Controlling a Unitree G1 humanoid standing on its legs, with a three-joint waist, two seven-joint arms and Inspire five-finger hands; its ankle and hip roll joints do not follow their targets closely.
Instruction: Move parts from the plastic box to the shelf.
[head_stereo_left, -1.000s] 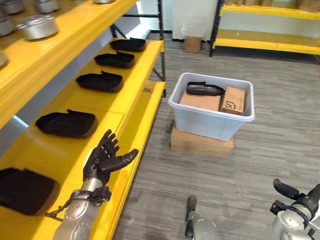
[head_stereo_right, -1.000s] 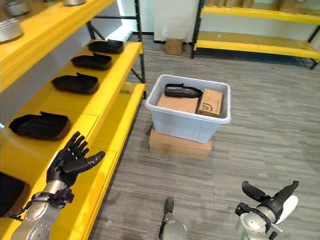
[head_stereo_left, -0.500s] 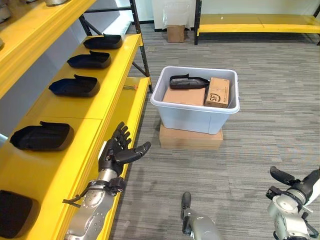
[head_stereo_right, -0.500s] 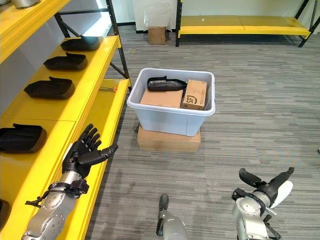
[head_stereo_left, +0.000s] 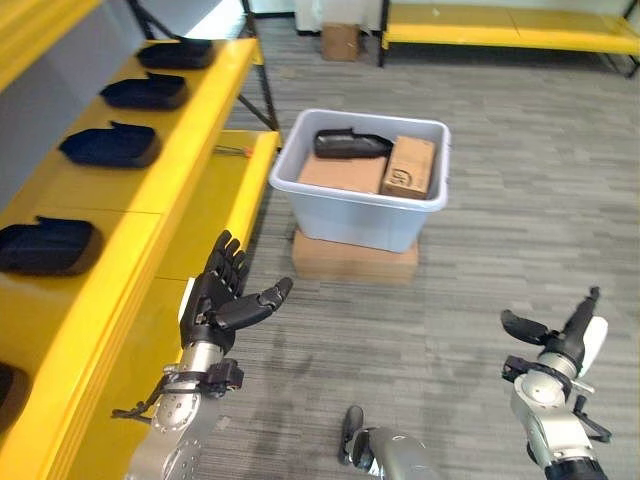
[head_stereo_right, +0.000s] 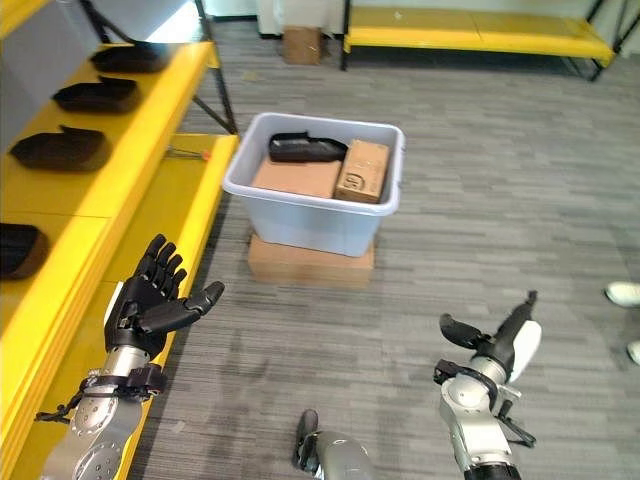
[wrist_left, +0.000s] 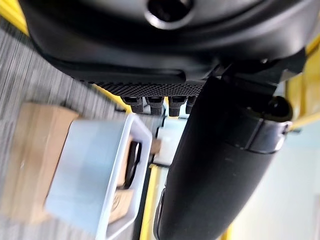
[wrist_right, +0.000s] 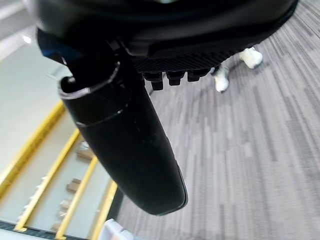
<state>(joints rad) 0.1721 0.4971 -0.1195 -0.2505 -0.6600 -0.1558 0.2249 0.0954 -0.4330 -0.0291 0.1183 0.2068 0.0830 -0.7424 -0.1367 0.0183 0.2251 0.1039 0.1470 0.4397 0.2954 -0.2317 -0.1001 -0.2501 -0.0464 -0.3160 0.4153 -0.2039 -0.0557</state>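
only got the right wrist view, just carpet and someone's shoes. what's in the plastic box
Observer: The plastic box on a cardboard box holds one black part lying on top of cardboard boxes.
Operator: left hand holding anything
Observer: No. The left hand is open and empty, raised beside the yellow shelf's edge.
Operator: any parts on the shelf already
Observer: Yes, a row of black parts lies along the shelf.
Operator: and my right hand
Observer: The right hand is open and empty, high over the carpet, well short of the box.
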